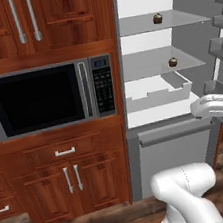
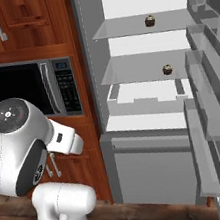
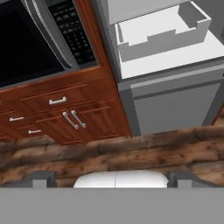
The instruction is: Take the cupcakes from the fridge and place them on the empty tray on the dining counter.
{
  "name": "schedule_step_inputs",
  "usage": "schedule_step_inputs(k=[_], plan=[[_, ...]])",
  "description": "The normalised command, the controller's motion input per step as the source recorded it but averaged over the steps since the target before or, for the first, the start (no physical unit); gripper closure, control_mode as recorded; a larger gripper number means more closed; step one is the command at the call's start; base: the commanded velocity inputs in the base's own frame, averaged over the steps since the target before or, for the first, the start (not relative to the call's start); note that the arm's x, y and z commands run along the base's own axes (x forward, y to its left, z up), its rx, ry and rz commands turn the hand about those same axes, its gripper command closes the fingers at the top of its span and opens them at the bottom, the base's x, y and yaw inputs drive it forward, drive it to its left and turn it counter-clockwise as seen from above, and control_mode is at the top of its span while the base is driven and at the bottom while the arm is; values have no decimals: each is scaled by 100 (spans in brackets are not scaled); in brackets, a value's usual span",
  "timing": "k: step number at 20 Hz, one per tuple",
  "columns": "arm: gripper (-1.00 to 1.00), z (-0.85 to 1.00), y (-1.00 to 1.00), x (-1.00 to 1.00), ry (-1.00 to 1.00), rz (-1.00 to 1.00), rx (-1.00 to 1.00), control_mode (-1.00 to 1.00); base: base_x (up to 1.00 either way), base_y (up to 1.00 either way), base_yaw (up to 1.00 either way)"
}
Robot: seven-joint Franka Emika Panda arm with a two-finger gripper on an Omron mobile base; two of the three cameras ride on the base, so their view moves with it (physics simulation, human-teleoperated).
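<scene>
Clearly the gripper, fingers spread and empty, points low toward the floor, while both cupcakes sit on fridge shelves, upper right of the frame.

Fridge: grey stainless-steel casing and lower drawer front, white interior walls, pale translucent grey glass shelves, white crisper bin. Door bins: clear grey. Cupcakes, one on the upper shelf and one on the shelf below: dark brown with a lighter tan top. Microwave: silver-grey frame, black window, black keypad with a small blue display at 12 o'clock. Cabinets: glossy reddish-brown wood with raised panels, silver bar handles. Floor: dark brown planks, streaked grain. Robot arm: white shells with dark grey joints. Tool fingertips: dark grey.
</scene>
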Motion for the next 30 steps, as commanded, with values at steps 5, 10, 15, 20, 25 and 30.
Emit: schedule_step_inputs(k=[5,10,15,20,25,30], plan=[[-100,0,0,0,0,0,0,100,0,5,-4],[-100,0,0,0,0,0,0,100,3,-7,-8],[-100,0,0,0,0,0,0,100,9,-39,-10],[-100,0,0,0,0,0,0,100,29,-50,-7],[-100,0,0,0,0,0,0,100,61,-30,-6],[-100,0,0,0,0,0,0,100,90,-2,-4]])
